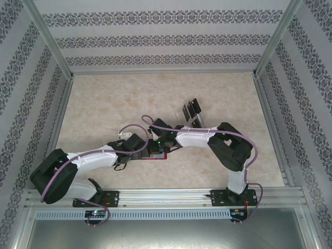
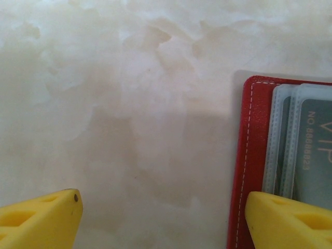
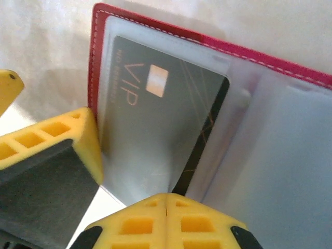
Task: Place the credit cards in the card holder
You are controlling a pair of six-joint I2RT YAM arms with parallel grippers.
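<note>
The red card holder (image 1: 158, 155) lies open on the table between the two arms. In the right wrist view its red edge (image 3: 95, 62) frames clear sleeves, and a dark credit card (image 3: 155, 119) marked VIP sits in one sleeve. My right gripper (image 3: 166, 199) is shut on that card's near corner. My left gripper (image 2: 163, 202) stands open over the holder's left edge (image 2: 249, 155), one yellow finger (image 2: 290, 220) resting on the holder and the other finger (image 2: 41, 220) over bare table. More dark credit cards (image 1: 191, 108) stand further back.
A clear slotted rack (image 1: 194, 120) holding the other cards stands just behind the right arm's forearm. The marble-patterned table (image 1: 104, 109) is fenced by metal rails and patterned walls. Cables loop over both arms.
</note>
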